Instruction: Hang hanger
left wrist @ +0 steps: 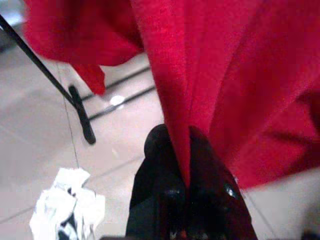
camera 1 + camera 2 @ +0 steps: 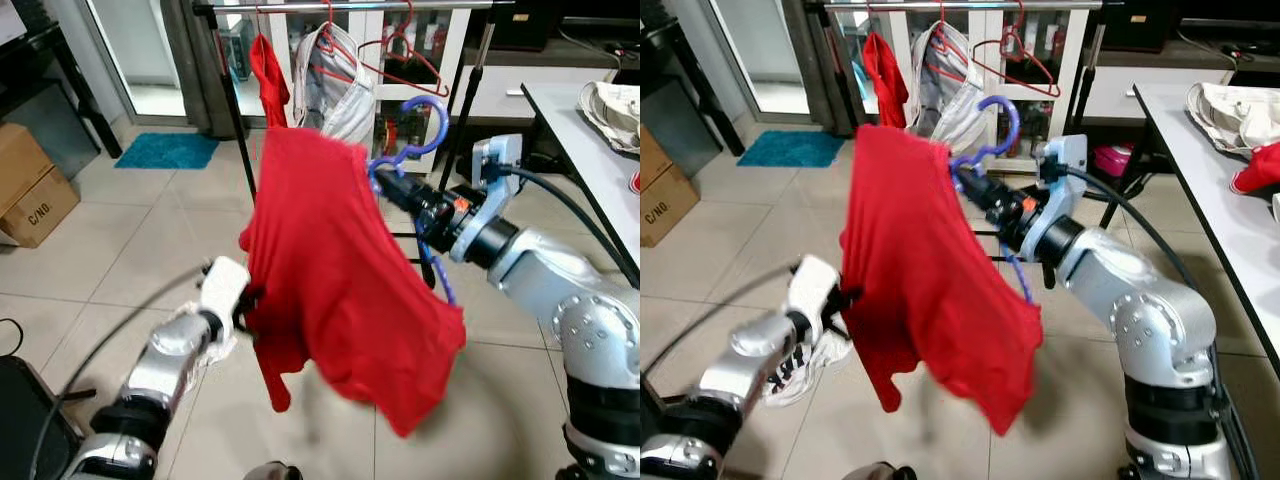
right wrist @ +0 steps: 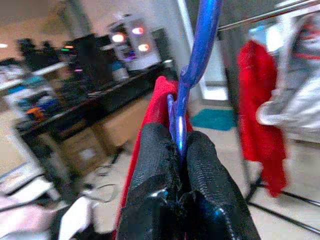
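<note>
Two garments [image 2: 318, 85] on rail [image 2: 350, 6] ahead

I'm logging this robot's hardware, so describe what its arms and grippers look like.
Both arms are rounded silver segments with black joint bands. The right arm carries a light blue wrist block, a thick black cable and orange markings near its black gripper. The left arm has a white wrist block and thin black cable.

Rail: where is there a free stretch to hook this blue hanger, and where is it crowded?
The rail looks bare between the hanging red garment and the grey-white garment. Rightward it is crowded by empty red hangers. The right gripper holds the blue hanger below the rail; the left gripper pinches the red shirt.
</note>
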Robot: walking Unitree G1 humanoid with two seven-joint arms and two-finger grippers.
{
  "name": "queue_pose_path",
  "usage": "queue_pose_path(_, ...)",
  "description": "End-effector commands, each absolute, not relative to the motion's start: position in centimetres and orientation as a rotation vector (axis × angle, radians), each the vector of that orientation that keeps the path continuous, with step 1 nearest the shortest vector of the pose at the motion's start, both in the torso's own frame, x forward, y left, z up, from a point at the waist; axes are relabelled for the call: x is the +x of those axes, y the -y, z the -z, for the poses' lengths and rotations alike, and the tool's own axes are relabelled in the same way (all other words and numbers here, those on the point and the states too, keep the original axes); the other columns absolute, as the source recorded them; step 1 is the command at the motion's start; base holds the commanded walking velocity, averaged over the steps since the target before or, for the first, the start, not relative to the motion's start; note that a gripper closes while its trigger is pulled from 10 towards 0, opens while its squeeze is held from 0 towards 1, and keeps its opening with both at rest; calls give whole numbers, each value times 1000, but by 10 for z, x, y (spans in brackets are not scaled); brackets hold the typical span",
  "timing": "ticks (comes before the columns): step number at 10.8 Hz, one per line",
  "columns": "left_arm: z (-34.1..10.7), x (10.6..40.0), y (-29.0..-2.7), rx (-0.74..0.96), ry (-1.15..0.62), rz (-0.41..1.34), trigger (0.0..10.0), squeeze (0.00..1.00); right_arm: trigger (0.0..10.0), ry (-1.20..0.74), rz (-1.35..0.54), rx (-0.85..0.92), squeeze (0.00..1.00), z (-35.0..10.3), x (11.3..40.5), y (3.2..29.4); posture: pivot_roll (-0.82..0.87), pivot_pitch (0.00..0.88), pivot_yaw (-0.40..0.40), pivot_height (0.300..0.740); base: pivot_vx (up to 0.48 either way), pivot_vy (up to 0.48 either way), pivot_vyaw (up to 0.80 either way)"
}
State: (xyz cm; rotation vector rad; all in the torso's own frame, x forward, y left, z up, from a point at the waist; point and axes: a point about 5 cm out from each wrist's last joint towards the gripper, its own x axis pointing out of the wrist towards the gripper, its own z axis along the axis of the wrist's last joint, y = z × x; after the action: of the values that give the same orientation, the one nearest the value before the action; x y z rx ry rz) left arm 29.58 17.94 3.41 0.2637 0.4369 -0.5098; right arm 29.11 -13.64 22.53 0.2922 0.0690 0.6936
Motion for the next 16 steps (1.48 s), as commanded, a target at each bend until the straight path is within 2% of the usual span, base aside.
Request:
queue_pose_path(1, -17, 283, -187, 296, -532, 505, 0, 0, 10000, 98, -644, 277, 0, -255, 294, 144, -150, 0, 99, 740, 0, 0, 0)
queue_pose_path(5, 6, 266, -194, 316, -625, 474, 0, 0, 10000, 141, -544, 210, 0, -266, 306, 148, -156, 0, 70, 740, 0, 0, 0)
queue_pose_path(7, 9, 263, -198, 312, -622, 435, 0, 0, 10000, 132, -553, 198, 0, -265, 308, 147, -156, 0, 61, 740, 0, 0, 0)
queue_pose_path(8, 3, 268, -197, 255, -556, 401, 9843, 0, 10000, 114, -579, 180, 0, -262, 307, 143, -151, 0, 57, 740, 0, 0, 0)
queue_pose_path(9, -9, 275, -196, 154, -468, 411, 10000, 1000, 10000, 75, -613, 146, 0, -255, 305, 138, -151, 0, 57, 740, 0, 0, 0)
queue_pose_path(12, -56, 290, -199, 109, -244, 554, 10000, 1000, 10000, -28, -614, 22, 0, -234, 305, 136, -140, 0, 64, 740, 0, 0, 0)
queue_pose_path(15, -122, 303, -178, 86, -65, 854, 10000, 1000, 10000, -104, -659, -112, 0, -223, 307, 132, -134, 0, 64, 740, 0, 0, 0)
queue_pose_path(16, -156, 311, -167, 100, -5, 1007, 10000, 1000, 10000, -137, -731, -180, 0, -221, 305, 127, -132, 0, 66, 740, 0, 0, 0)
